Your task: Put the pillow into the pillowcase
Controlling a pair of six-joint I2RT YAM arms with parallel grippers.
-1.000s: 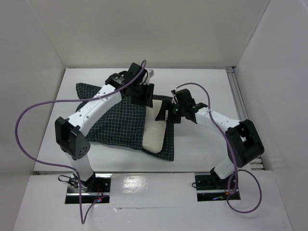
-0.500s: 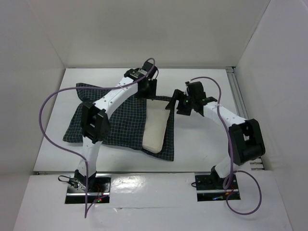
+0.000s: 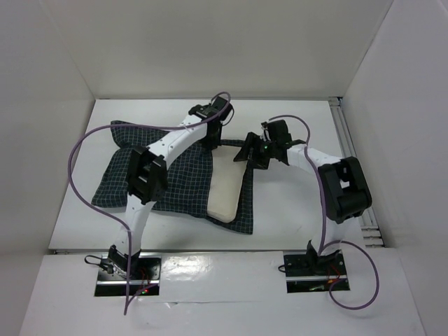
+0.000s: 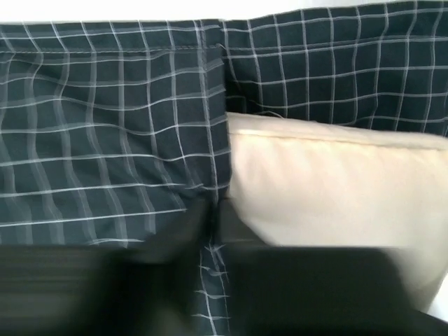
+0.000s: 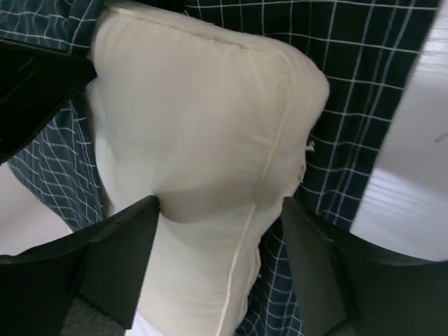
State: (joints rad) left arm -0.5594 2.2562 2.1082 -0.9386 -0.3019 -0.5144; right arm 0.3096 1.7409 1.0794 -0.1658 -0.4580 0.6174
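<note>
Top view, bench point(image 3: 294, 210): white, carrying the pillowcase.
Top view, pillowcase point(image 3: 175, 175): spread flat, mostly to the left of both my grippers and nearer my bases.
Top view, pillow point(image 3: 225, 192): part-way inside the pillowcase's right-hand opening, its cream length bare, running from my right gripper back toward my bases.
Top view, left gripper point(image 3: 213, 135): down at the pillowcase's far hem, just left of the pillow's far end.
Top view, right gripper point(image 3: 250, 154): at the pillow's far right corner, near my left gripper but apart from it.
Left wrist, left gripper point(image 4: 210, 224): fingers blurred. A strip of pillowcase point(image 4: 105, 126) edge lies between them, and I cannot tell whether they pinch it.
Left wrist, pillow point(image 4: 329, 182): just right of my fingers, with checked cloth ahead and to the left.
Right wrist, right gripper point(image 5: 218, 210): jaws wide across the pillow point(image 5: 203, 119) and closing, not yet clamped on it.
Right wrist, pillowcase point(image 5: 357, 70): beyond the pillow and on either side of it.
</note>
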